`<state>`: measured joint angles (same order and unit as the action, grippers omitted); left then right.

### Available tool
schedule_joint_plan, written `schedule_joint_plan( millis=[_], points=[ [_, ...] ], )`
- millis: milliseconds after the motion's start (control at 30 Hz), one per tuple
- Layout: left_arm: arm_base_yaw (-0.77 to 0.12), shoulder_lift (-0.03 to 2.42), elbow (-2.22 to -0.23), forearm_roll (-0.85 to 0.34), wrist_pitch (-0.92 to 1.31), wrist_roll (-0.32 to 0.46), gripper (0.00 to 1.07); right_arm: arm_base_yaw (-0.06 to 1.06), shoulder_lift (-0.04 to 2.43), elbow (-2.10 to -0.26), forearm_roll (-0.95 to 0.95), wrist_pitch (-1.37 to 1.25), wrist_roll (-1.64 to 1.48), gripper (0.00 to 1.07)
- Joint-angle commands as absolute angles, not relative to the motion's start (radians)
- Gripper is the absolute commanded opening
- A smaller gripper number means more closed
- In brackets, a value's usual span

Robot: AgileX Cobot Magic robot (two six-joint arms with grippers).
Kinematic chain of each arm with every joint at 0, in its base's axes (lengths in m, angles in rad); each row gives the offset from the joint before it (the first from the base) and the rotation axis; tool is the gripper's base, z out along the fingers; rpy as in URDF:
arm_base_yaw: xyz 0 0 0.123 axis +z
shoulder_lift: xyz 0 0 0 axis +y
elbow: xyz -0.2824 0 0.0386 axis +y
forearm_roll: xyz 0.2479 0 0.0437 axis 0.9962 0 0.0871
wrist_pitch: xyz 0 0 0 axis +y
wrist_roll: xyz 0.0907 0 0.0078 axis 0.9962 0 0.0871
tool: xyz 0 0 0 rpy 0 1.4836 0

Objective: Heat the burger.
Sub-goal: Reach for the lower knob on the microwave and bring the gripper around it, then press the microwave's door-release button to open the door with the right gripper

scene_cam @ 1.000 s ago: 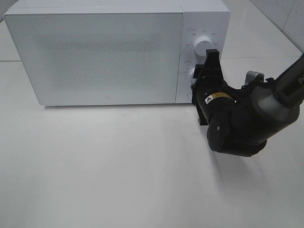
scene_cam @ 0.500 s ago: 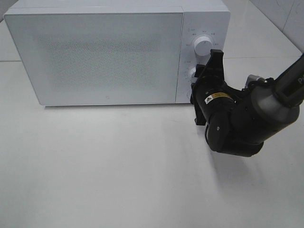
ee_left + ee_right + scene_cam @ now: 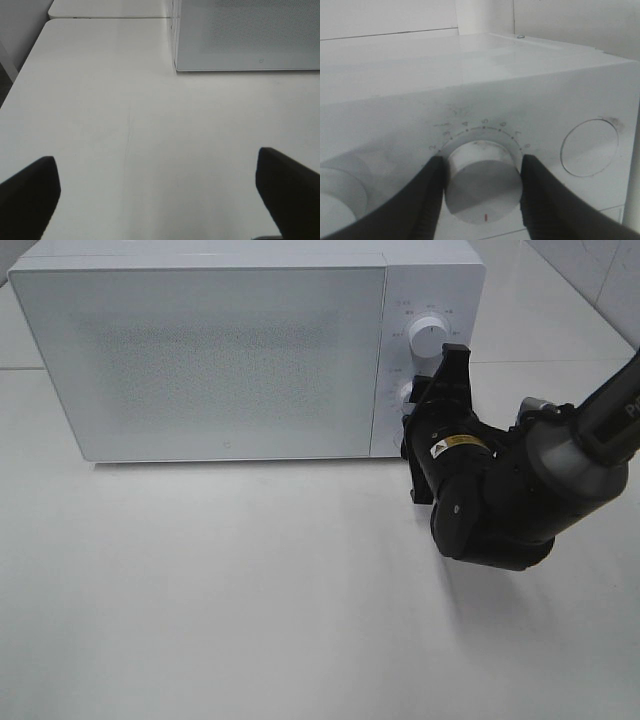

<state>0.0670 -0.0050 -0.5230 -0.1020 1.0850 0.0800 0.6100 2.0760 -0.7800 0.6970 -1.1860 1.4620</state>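
Observation:
The burger is out of view. The white microwave point(image 3: 230, 360) stands at the back of the table with its door shut, and its frosted door shows nothing inside. My right gripper point(image 3: 425, 392) reaches the control panel and is shut on the lower knob point(image 3: 482, 187), one black finger point(image 3: 427, 200) on each side of it. The dial has numbers around it. My left gripper point(image 3: 160, 195) is open and empty above the bare table, in front of the microwave's corner point(image 3: 245, 35). It does not show in the exterior high view.
The upper knob point(image 3: 428, 337) sits above my right gripper. A round button point(image 3: 589, 147) lies beside the gripped knob. The white table point(image 3: 220, 590) stretches in front of the microwave. A table seam and edge point(image 3: 30, 55) lie far from my left gripper.
My right gripper has twisted slightly at the lower knob, its upper finger shifting a little to the right. The microwave has not moved.

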Motion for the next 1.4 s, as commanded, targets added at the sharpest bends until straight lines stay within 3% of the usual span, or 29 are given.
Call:
schedule_joint_plan(
  millis=[33, 100, 167, 233, 267, 333, 367, 500, 1033, 1400],
  points=[
    [0.067, -0.011, -0.519, -0.107, 1.073, 0.076, 1.00, 0.616, 2.063, -0.819, 0.613, -1.398, 1.416, 0.25],
    [0.067, -0.011, -0.519, -0.107, 1.073, 0.076, 1.00, 0.616, 2.063, -0.819, 0.622, -1.397, 1.416, 0.27],
    [0.067, -0.011, -0.519, -0.107, 1.073, 0.076, 1.00, 0.616, 2.061, -0.818, 0.644, -1.397, 1.416, 0.41],
    [0.067, -0.011, -0.519, -0.107, 1.073, 0.076, 1.00, 0.616, 2.061, -0.817, 0.654, -1.397, 1.416, 0.46],
    [0.067, -0.011, -0.519, -0.107, 1.073, 0.076, 1.00, 0.616, 2.057, -0.806, 0.680, -1.396, 1.414, 0.56],
    [0.067, -0.011, -0.519, -0.107, 1.073, 0.076, 1.00, 0.616, 2.057, -0.799, 0.688, -1.396, 1.414, 0.61],
    [0.067, -0.011, -0.519, -0.107, 1.073, 0.076, 1.00, 0.616, 2.057, -0.781, 0.688, -1.395, 1.413, 0.70],
    [0.067, -0.011, -0.519, -0.107, 1.073, 0.076, 1.00, 0.617, 2.057, -0.753, 0.666, -1.388, 1.413, 0.77],
    [0.067, -0.011, -0.519, -0.107, 1.073, 0.076, 1.00, 0.619, 1.887, -0.555, 0.522, -1.185, 1.187, 0.75],
    [0.067, -0.011, -0.519, -0.107, 1.073, 0.076, 1.00, 0.616, 1.677, -0.541, 0.460, -0.693, 0.597, 0.75]
  ],
)
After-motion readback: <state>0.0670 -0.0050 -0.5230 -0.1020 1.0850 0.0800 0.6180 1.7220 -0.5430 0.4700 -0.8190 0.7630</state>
